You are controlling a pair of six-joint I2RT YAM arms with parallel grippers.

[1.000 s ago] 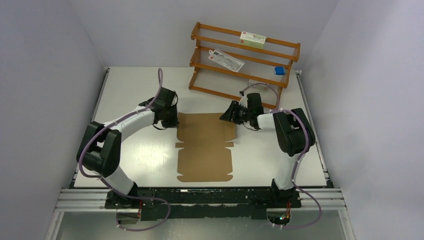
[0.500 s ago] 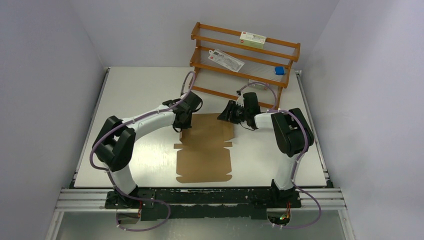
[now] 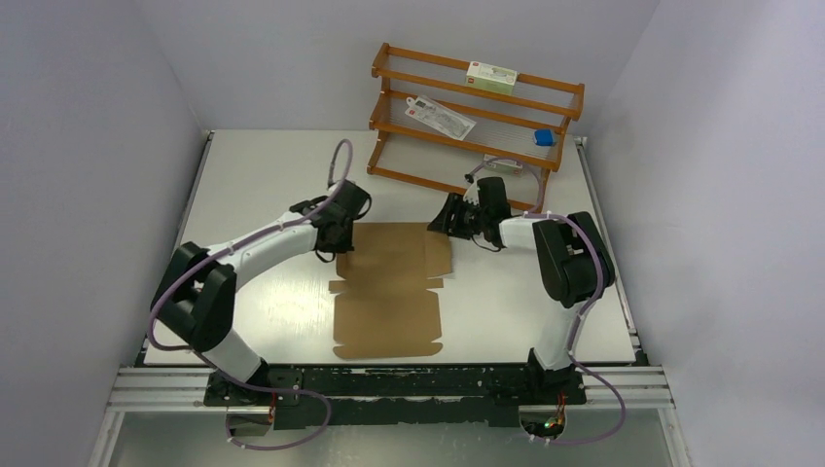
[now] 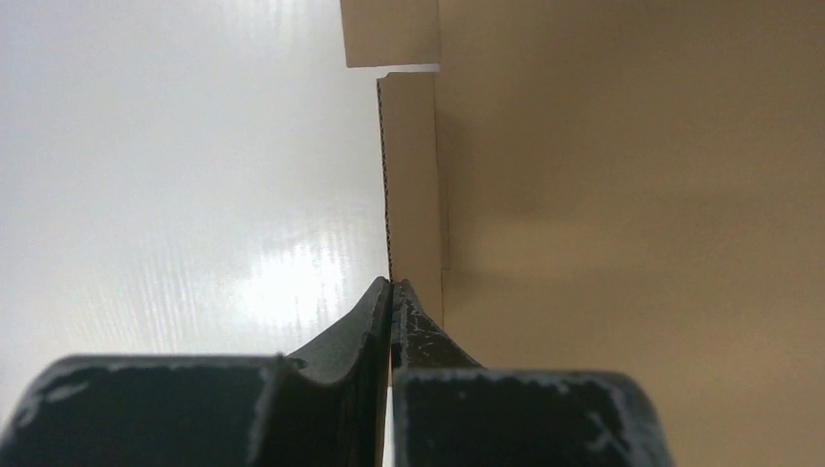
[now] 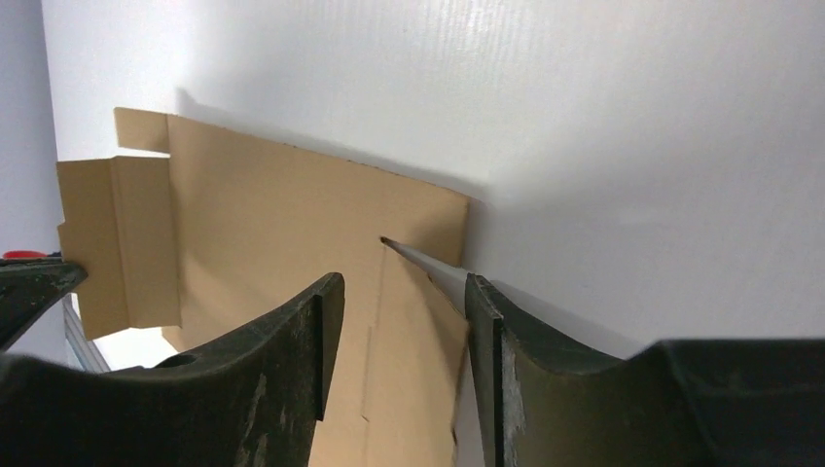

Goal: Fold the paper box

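Observation:
The paper box (image 3: 384,292) is a flat brown cardboard sheet with flaps and notches, lying mid-table. My left gripper (image 3: 338,247) is at the left edge of its far half. In the left wrist view that gripper (image 4: 391,284) is shut, and the thin edge of the box's side flap (image 4: 413,185) runs straight into its tips. My right gripper (image 3: 448,220) is at the sheet's far right corner. It stands open (image 5: 404,292) astride the right flap (image 5: 418,321), with the right finger (image 5: 486,331) against the flap's outer edge.
An orange wooden rack (image 3: 477,107) stands at the back right, just behind the right gripper. It holds a white and green carton (image 3: 491,76), a flat packet (image 3: 440,115) and a small blue thing (image 3: 544,138). Grey walls close in both sides.
The left gripper swung right over the sheet's far left corner, then came back left. The sheet has shifted left and nearer with it. The right jaws have spread slightly.

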